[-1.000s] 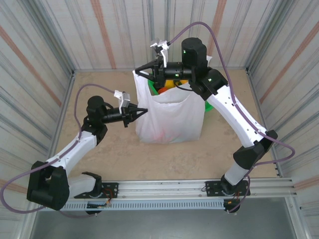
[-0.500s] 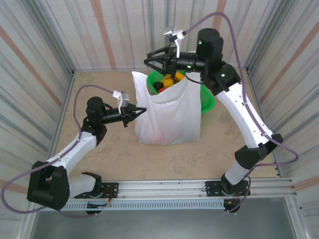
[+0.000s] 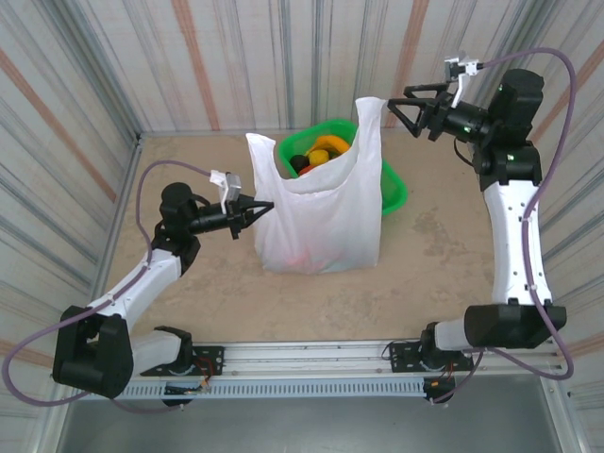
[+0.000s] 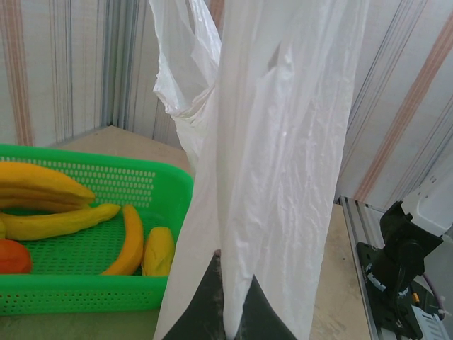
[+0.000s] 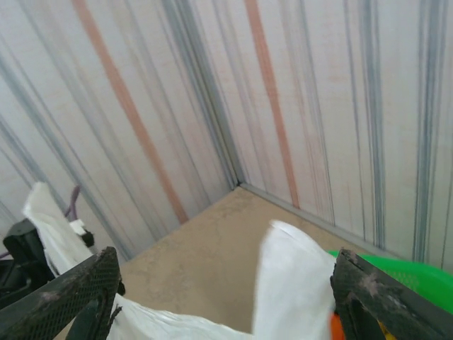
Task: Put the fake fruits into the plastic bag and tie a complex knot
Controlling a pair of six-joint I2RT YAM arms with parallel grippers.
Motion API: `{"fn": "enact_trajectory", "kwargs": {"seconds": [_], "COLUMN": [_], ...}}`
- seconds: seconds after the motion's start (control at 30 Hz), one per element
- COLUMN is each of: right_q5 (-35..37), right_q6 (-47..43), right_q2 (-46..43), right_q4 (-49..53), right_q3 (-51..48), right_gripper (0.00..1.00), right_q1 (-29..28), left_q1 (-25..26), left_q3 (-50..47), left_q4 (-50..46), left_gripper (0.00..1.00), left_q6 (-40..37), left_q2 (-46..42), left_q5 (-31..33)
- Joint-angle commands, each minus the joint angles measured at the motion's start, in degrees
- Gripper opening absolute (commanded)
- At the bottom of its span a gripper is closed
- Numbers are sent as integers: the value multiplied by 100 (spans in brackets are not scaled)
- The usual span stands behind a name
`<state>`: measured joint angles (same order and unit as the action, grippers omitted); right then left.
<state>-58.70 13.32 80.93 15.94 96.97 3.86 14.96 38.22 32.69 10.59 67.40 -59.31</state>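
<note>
A sandy beige tabletop (image 3: 189,311) sits boxed in by pale corrugated walls (image 3: 236,57) streaked grey and rust, with a metal rail (image 3: 311,357) along the near edge. The plastic bag (image 3: 321,217) stands mid-table, and right behind it a green mesh basket (image 3: 394,189) holds the fake fruits (image 3: 319,153): yellow bananas, an orange piece, a dark one. A faint pink tint low in the film may be a fruit inside. The left gripper (image 3: 262,209) has its jaws pinched on the bag's left edge. The right gripper (image 3: 401,106) hangs high beside the raised handle loop (image 3: 370,106), jaws wide, holding nothing
</note>
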Motion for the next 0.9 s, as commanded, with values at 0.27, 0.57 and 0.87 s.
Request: {"fn": "enact_trajectory", "kwargs": {"seconds": [0.27,0.57,0.87], "right_q5": [-1247,-1584,-1576], "right_q6": [333,776,1147], "right_q2": [721,1008,1101], "right_q4": [-1526,-3052,-3721], "right_q3": [-1033,-2059,-2431], "right_gripper": [91,95,56], "right_q1": [-19,-346,-675], "left_q1": [-81,-90,-175], "left_q3": [71,74,93], "left_q4": [1,-17,-87], "left_gripper": [0,0,5], "left_q6": [-1,-4,54], "left_q2": [-150,-157,-218], "left_q5": [-5,-28,74]}}
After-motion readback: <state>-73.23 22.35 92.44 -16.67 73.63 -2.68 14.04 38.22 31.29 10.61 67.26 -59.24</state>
